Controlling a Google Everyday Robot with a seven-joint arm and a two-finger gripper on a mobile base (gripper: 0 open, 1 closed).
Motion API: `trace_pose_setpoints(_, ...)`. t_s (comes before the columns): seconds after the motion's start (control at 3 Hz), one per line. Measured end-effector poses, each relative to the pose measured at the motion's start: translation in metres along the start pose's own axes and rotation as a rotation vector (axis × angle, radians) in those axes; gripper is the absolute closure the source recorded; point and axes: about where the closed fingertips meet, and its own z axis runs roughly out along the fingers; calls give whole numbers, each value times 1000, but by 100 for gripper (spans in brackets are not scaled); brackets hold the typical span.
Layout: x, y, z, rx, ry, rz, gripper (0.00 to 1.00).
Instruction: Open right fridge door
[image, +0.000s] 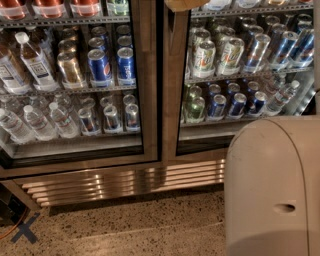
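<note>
The right fridge door (170, 100) is shut. Its wide steel frame runs down the middle of the view, and cans and a few bottles stand on shelves behind its glass. Beside it on the left is the twin door (149, 100), with water bottles and cans behind its pane. Only a tan piece of my gripper (182, 4) shows, at the top edge. It lies in front of the right door's left frame, near the seam between the two doors. The lower end of the right door's handle is visible just below it.
A large white rounded part of the robot (272, 190) fills the lower right and hides the right door's bottom corner. A steel vent grille (125, 182) runs under both doors. The speckled floor (125, 230) has a black X mark (25, 229).
</note>
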Motion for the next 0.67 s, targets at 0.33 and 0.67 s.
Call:
trace_pose_setpoints(0.33,0,-1,0,6,7,6,100)
trace_pose_setpoints(0.67,0,-3,0,28,25,26,100)
